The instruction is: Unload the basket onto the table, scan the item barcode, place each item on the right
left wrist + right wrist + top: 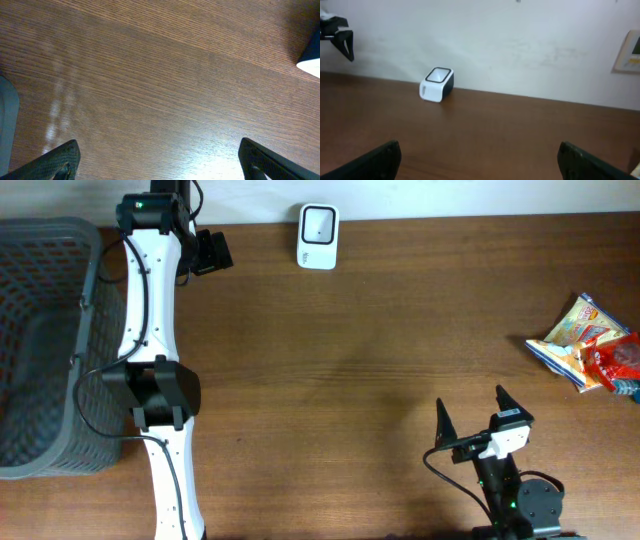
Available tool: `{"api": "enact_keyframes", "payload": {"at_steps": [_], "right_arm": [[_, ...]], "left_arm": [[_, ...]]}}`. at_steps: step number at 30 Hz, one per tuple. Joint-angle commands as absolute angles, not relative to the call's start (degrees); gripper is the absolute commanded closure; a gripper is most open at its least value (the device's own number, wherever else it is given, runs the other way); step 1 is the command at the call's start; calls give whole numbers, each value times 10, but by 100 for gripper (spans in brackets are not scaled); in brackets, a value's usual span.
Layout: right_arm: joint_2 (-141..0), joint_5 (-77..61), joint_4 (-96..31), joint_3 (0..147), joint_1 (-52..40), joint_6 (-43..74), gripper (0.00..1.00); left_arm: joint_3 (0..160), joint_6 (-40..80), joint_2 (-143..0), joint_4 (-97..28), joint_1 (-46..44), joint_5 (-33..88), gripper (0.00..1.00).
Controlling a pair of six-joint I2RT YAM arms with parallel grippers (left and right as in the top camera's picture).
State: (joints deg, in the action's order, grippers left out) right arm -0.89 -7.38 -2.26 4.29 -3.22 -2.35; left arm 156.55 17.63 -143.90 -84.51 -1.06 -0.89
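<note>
Scanning looks unstarted: left pincer (pixel 157 150) and right pincer (pixel 470 400) both gape empty, while the snack packet (pixel 590 345) lies untouched at the right edge of the table (pixel 350 360), well apart from the far scanner (pixel 318 237).

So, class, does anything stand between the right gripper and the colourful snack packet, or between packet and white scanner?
Nothing visible does. Bare brown wooden table lies between the open right gripper and the colourful snack packet, and from there to the white box-shaped scanner. The grey mesh basket sits far left.

Wood-grain table (pixel 350 360), glossy plastic scanner (pixel 318 223), shiny snack packet (pixel 590 345)
</note>
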Motion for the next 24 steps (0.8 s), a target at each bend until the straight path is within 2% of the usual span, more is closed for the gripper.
{"api": "enact_keyframes", "payload": {"at_steps": [1,14,24], "right_arm": [[-2,-68,23,17,-38,-28,1],[-2,-39,81,3,-37,-23,2],[-2,-38,258,3,-37,-28,1]], "left_arm": [[1565,180,-1426,-845,-10,-13,1],[1565,180,-1426,-845,-11,-13,1],[1565,180,-1426,-845,-11,-13,1]]}}
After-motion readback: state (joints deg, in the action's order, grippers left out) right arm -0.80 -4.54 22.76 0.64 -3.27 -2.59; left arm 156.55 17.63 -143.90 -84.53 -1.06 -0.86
